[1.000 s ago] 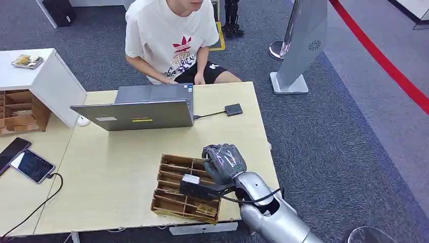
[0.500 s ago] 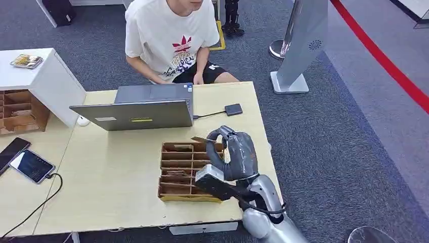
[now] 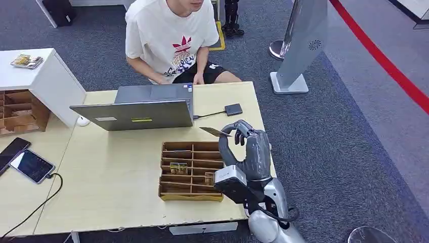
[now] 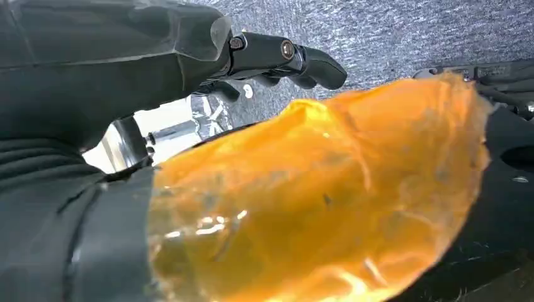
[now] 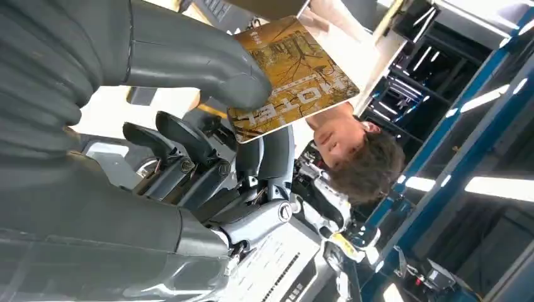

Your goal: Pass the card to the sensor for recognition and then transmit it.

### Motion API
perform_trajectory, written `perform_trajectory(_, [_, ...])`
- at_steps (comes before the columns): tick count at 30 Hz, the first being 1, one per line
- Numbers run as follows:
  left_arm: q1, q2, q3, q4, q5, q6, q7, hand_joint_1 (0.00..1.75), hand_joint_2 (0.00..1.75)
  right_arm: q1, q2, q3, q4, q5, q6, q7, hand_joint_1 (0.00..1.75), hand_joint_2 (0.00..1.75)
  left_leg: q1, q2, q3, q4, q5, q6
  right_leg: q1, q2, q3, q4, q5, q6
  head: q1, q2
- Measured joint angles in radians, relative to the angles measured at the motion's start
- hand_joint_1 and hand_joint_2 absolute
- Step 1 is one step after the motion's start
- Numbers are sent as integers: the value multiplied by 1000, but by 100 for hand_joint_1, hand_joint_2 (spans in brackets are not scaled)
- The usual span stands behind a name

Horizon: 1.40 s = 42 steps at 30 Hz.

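Item: 1 card (image 3: 214,132), centre of frame, above the tray (image 3: 167,193); pinched at its edge by my right hand (image 3: 248,149); thin, stiff, light, likely slippery; sensor (image 3: 233,109) above, upper centre.

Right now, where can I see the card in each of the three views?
Head view: the card is held tilted above the table, at the tips of the right hand, just beyond the wooden tray.
Right wrist view: the card is near the upper middle, pinched under the thumb.
Left wrist view: not there.
Shared landmark: the person behind the card.
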Motion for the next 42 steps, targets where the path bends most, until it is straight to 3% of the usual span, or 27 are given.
perform_trajectory(24, [0,-1,-9,0,-15,0,-1,0,0,-27,18,-7,-5,-5,-11,-13,175,175,0,0,0,0,0,0,0,0,0,0,0,0,0,0])
perform_trajectory(30, [-2,-1,-24,0,-38,-6,4,0,0,-105,47,9,-8,14,-8,-13,175,175,0,0,0,0,0,0,0,0,0,0,0,0,0,0])
perform_trajectory(42, [-16,0,-72,0,-84,-29,31,0,0,-290,105,39,16,85,27,70,175,175,0,0,0,0,1,-1,0,0,0,0,0,0,0,0])
